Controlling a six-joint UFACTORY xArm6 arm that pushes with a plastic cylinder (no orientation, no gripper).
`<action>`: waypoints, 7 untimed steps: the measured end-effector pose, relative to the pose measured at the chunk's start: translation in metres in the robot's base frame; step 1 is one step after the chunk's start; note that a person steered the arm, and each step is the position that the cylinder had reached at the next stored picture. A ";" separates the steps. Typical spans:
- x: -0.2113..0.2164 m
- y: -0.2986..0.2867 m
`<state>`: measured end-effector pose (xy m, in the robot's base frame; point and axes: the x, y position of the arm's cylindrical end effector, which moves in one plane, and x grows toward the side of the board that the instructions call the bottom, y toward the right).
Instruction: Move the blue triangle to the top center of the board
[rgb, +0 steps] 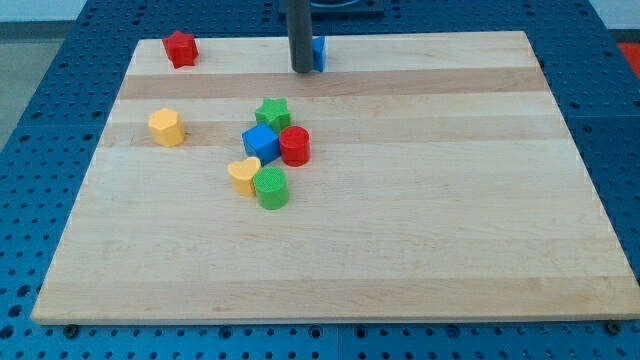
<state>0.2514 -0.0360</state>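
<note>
**Blue triangle at the far edge, near centre**

Your blue triangle (318, 52) sits at the far edge of the counter (400, 250), just left of centre and mostly hidden behind the rod. My tip (301, 70) rests against its left side. There is no hand here, only the rod, so nothing is held. I judge the push to be in its closing stage; next, at most nudge it slightly right, gently, so it does not slip off the far edge. The red block (181, 48) at far left and the cluster around the blue cube (260, 142) lie well apart.
</note>
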 end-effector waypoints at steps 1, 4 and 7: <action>-0.011 0.008; -0.011 0.004; -0.047 -0.031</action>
<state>0.2046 -0.0666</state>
